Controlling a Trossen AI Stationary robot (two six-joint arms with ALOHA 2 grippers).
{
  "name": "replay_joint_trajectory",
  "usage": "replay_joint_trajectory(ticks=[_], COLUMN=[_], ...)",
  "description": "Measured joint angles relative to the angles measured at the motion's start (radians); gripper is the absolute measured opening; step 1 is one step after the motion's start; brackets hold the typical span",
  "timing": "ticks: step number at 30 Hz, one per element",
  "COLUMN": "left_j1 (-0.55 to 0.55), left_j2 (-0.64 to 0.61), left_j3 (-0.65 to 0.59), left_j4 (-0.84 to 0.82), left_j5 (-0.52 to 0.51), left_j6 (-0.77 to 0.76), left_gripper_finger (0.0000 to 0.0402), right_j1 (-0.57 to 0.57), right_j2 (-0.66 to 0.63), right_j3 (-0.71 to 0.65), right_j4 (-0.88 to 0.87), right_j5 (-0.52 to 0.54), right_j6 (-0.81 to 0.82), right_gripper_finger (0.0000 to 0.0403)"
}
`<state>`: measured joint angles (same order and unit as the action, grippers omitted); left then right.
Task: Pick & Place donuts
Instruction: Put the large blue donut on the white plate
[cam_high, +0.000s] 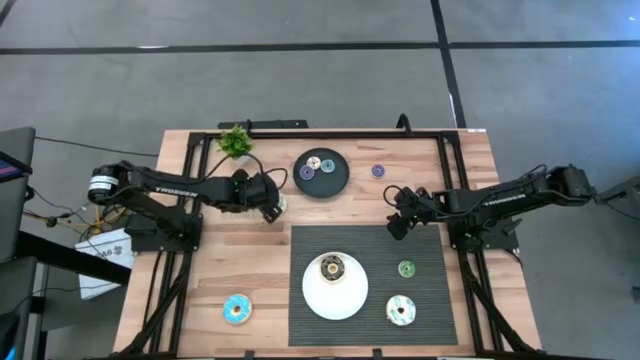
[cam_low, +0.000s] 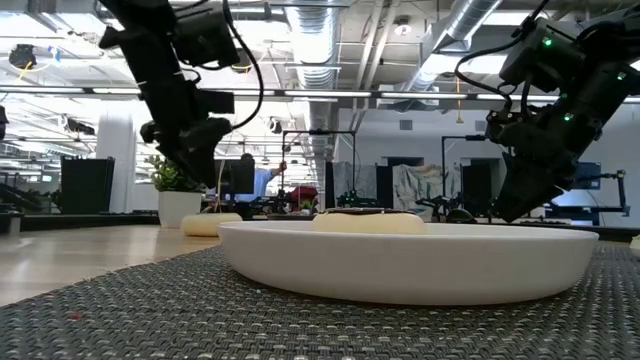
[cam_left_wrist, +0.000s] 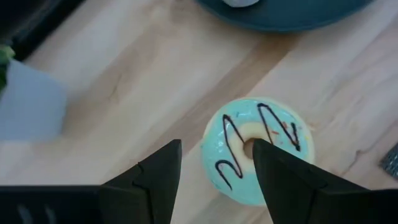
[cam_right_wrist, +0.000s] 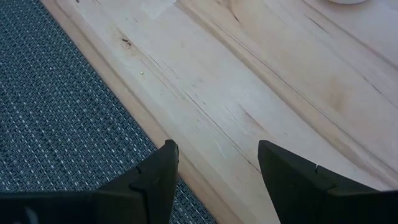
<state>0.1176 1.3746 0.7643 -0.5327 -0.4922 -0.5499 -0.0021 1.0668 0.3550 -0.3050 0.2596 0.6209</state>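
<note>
While open, left gripper (cam_left_wrist: 214, 174) straddles white-green donut (cam_left_wrist: 258, 149).

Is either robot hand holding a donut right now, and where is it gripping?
Neither. The left hand hangs open above a pale green donut; the right hand is open too.

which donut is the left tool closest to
The white-green donut with dark zigzag icing, on bare wood beside the black plate. The open left tool hovers right over it; the other donuts lie farther off.

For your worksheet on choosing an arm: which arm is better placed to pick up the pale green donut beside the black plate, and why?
Left. The left gripper hangs open directly over the pale green donut; the right gripper hovers over bare wood by the mat's edge, farther away.
</note>
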Motion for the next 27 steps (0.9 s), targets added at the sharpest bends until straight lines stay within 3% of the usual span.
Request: replay_joint_trajectory(ticks=[6, 20, 27], left_j1=[0.095, 0.129, 0.129], left_j2=[0.0, 0.0, 0.002], left_j3=[0.0, -0.031, -0.072], left_j4=[0.007, 0.032, 0.081], left_j5=[0.151, 0.17, 0.182], left_j6=[-0.031, -0.008, -0.009], left_gripper_finger=[0.0195, 0.0296, 0.0308], right_j1=[0.0, 0.0, 0.0], right_j2=[0.0, 0.0, 0.0], right_j3=[0.0, 0.0, 0.0], right_j4=[0.0, 0.001, 0.002], right_j5=[0.001, 0.002, 0.002], right_j6=[0.0, 0.0, 0.0], right_gripper_finger=[0.021, 0.021, 0.021])
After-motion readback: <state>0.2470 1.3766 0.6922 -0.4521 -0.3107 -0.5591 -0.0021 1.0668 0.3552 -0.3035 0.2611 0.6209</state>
